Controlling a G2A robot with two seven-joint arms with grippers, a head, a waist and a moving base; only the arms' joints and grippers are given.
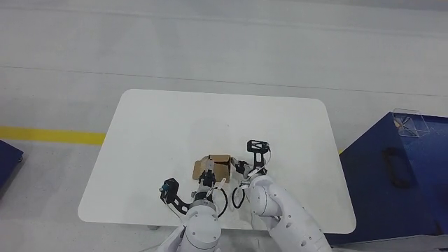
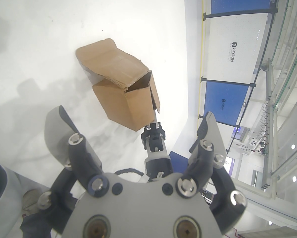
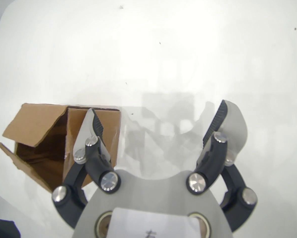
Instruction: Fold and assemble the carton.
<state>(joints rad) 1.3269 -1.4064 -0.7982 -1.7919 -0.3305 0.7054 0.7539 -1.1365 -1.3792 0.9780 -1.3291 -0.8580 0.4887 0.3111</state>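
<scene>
We see a logo on a white panel [image 2: 240, 43]; another on a blue panel [image 2: 219, 92]; a cropped label [image 3: 153, 224] on the right gripper [image 3: 157, 107].

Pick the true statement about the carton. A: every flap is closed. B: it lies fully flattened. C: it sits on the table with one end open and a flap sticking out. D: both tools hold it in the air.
C: the carton sits on the white table, its dark inside showing through the open end beside an unfolded flap.

Top view: carton [image 1: 213, 167] too small to read flaps. A finger [image 3: 89, 127] of right end effector [image 3: 158, 108] hides pt of its wall; inside too dark.
</scene>
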